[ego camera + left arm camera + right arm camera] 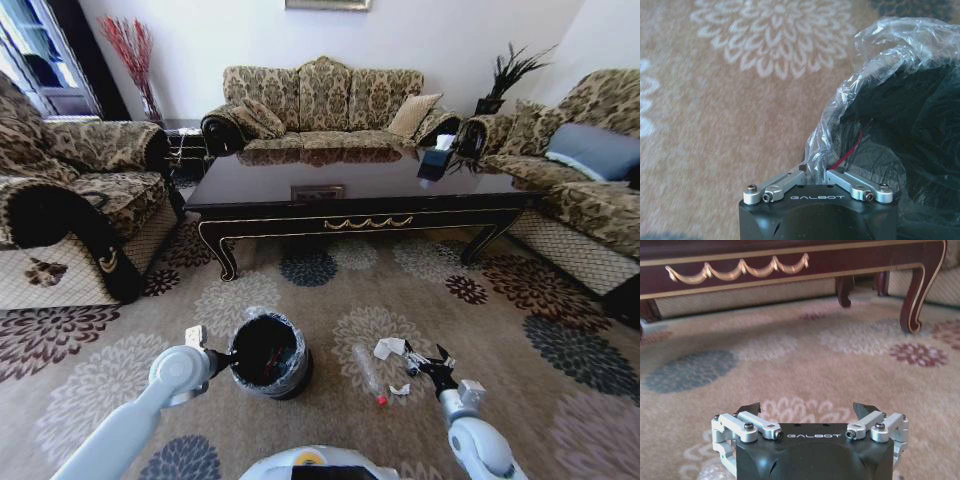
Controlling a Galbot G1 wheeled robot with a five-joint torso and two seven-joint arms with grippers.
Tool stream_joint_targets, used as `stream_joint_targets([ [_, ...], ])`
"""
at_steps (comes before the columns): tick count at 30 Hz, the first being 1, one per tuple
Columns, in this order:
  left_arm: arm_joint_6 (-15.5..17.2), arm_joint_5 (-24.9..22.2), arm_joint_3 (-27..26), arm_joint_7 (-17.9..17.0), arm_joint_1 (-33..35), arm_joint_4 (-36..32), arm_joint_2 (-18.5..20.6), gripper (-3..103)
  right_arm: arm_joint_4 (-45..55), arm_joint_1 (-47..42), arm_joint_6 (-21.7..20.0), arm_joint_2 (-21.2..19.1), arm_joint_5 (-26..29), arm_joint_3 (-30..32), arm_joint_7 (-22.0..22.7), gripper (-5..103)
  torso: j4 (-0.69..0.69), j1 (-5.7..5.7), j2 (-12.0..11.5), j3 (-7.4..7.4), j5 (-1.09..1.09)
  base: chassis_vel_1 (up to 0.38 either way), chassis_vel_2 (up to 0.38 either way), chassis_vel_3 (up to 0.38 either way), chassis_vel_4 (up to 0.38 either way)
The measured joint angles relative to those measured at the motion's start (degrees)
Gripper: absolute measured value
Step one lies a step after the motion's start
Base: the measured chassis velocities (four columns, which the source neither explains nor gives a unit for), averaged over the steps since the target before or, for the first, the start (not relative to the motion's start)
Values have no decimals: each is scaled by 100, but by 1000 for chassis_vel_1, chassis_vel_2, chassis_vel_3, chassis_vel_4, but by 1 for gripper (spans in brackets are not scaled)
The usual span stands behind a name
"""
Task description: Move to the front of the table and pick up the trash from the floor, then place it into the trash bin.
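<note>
- Reaching down near the trash is what the right gripper (428, 362) is doing now; it sits low over the floor (540, 400), just beside the crumpled white paper (389, 347).
- Its two black fingers are spread wide apart and hold nothing. In the right wrist view the gripper (812, 410) points toward the table (730, 265), with carpet under it.
- The left gripper (212, 358) is at the left rim of the trash bin (268, 356). In the left wrist view its links (812, 176) are drawn in close and pinch the clear bag liner (840, 115) at the edge, so it looks like it is holding the bin steady.
- The robot is already in front of the table, so I think the pick-up step is the one going on.
- The clear plastic bottle (366, 370) lies flat on the carpet between the bin and the right gripper. Its long side runs from the table end toward the robot, a bit slanted, and the tiny red bit (381, 400) is at the near end.
- A smaller white scrap (399, 389) lies near the red bit.
- Next, I think the open fingers need to drop around one scrap and close on it. The paper is closest. For the bottle, the fingers should go across its thin side, not along it.
</note>
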Motion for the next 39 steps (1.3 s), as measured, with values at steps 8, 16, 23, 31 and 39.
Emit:
stream_joint_targets([
  [8, -6, -709, -26, -624, -133, -176, 239, 0, -775, 593, -361, -120, 404, -350, 262, 100, -1, 0, 0, 0, 0, 0, 0, 0, 0],
  [16, -6, -735, 59, -747, -217, -136, 317, 0, -1751, 1177, -472, 4, 413, -555, 506, 100, -1, 0, 0, 0, 1, 0, 0, 0, 0],
  [23, -6, -735, 87, -746, -258, -110, 272, 0, -2431, 1825, -714, 244, 906, -621, 832, 97, 0, 0, 0, 0, -1, 0, 0, 0, 0],
  [31, -5, -737, 80, -737, -262, -82, 261, 0, -2556, 1904, -927, 299, 1143, -648, 1031, 79, -1, 0, 0, 0, 0, 0, 0, 0, 0],
  [39, -4, -761, 115, -723, -285, -84, 209, 0, -2724, 1978, -1184, 330, 1226, -679, 1272, 45, -1, 0, 0, 0, 0, 0, 0, 0, 0],
])
